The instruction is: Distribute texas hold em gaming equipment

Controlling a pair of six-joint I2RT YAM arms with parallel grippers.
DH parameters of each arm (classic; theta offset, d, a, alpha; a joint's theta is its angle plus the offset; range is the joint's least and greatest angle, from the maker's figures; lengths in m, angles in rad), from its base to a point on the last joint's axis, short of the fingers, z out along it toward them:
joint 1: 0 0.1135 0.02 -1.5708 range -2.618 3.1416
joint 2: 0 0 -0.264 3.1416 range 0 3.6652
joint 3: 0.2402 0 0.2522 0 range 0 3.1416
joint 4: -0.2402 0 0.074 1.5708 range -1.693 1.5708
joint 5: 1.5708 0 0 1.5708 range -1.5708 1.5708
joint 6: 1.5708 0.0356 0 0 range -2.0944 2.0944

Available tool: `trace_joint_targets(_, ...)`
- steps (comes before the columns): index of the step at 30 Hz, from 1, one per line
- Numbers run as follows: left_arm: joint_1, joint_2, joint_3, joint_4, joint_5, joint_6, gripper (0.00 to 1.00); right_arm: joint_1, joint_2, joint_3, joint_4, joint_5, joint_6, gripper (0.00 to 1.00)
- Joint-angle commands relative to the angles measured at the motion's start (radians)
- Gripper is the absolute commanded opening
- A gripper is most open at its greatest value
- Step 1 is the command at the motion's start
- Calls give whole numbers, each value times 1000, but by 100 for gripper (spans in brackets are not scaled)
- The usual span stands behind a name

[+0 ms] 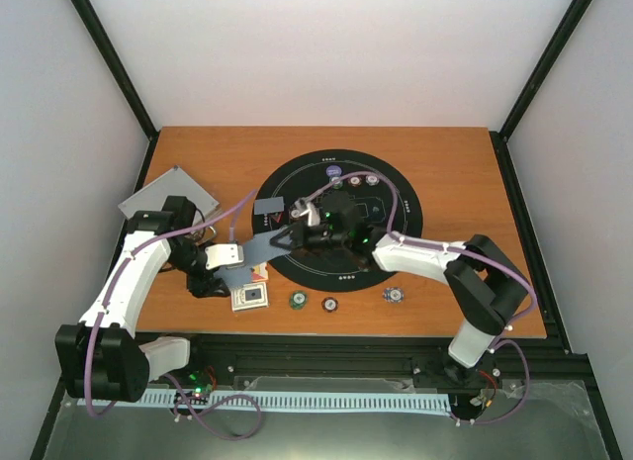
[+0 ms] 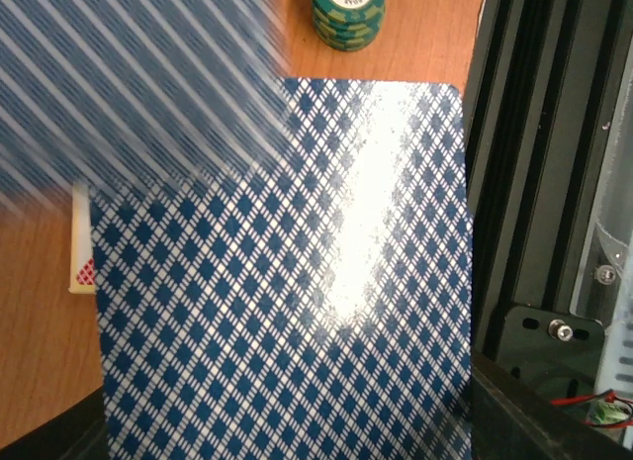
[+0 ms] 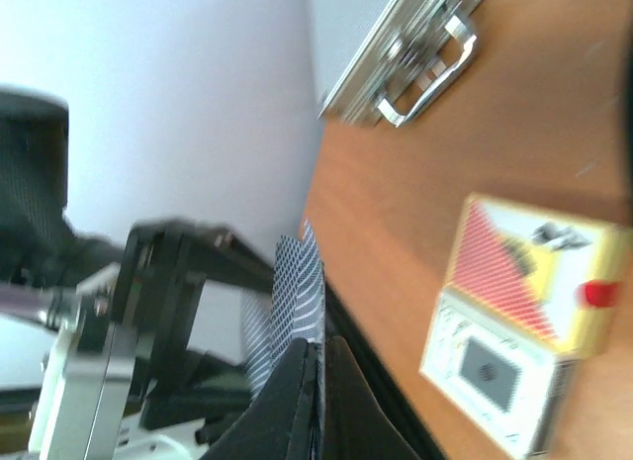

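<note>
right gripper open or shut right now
Shut: the right wrist view shows the right gripper pinching the edge of a blue-patterned card, no gap between its jaws.

Table, black mat, silver case, green chip

Grey cards in right gripper (black-fingered)

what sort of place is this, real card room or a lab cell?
Probably a lab robot cell: plain white walls in a black frame, left arm and right arm bolted to a rail at a wooden table.
</note>
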Motion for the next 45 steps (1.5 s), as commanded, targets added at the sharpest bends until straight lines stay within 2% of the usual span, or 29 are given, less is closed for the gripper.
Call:
trace_joint_targets(1, 0, -5, 30, -38, 4, 6, 1, -134, -26, 3, -145, -41, -114, 3)
trace_joint_targets(7, -1, -6, 31, -43, 4, 3, 1, -341, 96, 205, -358, -129, -284, 3)
trace_joint_targets(10, -1, -6, 33, -43, 4, 2, 1, -382, 194, 321, -432, -177, -323, 3)
trace_joint_targets(14, 0, -7, 37, -47, -5, 8, 1, -388, 237, 352, -410, -201, -304, 3)
trace_joint_targets(20, 0, 4, 32, -38, 7, 8, 1, -362, 210, 249, -296, -217, -226, 3)
trace_joint_targets(27, 0, -4, 11, -20, -5, 3, 1, -216, 155, 158, -196, -170, -135, 3)
trace_joint_targets(31, -1, -15, -6, -5, -11, -3, 1, -194, 35, 24, -72, -145, -51, 3)
trace_joint_targets(38, 0, -9, 6, 2, -4, -12, 1, -187, -193, -137, -92, -98, -23, 3)
trace_joint_targets(45, 0, -12, 5, 14, 23, -34, 1, -114, -282, -219, 6, -29, 73, 3)
